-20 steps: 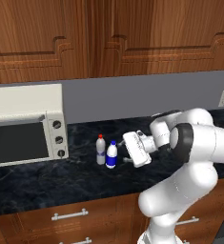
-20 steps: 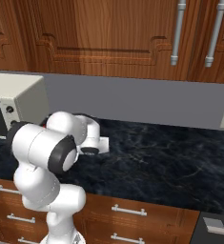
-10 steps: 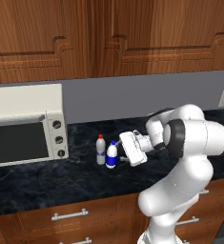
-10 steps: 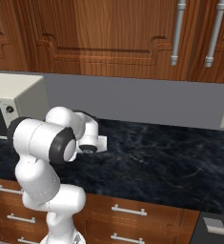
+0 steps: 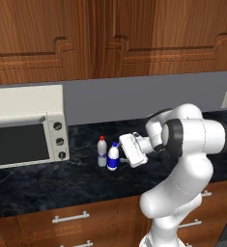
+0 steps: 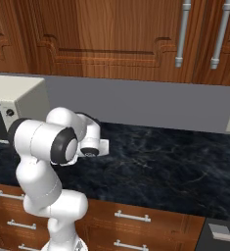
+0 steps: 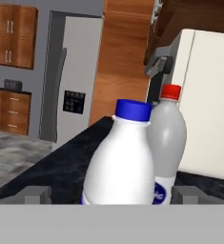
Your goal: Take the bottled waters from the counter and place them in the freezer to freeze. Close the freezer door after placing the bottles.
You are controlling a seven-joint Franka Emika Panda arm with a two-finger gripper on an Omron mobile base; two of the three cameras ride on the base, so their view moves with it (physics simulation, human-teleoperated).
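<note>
Cabinets [image 5: 110, 38] of brown wood run across the top of the left base view, and below them the black marbled tabletop [image 5: 47, 181] spans the frame's middle. Over in the hand view, upper left, there's the tall grey fridge [image 7: 77, 76], well apart from everything here. The cream toaster oven [image 5: 25, 125] sits at the left edge of the left base view. Centre frame, the white arm reaches leftward, and its fingers [image 7: 111, 195] are spread wide, one tip [image 7: 37, 194] low on each side of the blue-capped bottle [image 7: 120, 162], nothing gripped yet. That white bottle stands upright at centre, and just behind it, touching or nearly so, the red-capped bottle [image 7: 168, 138] stands upright too.
</note>
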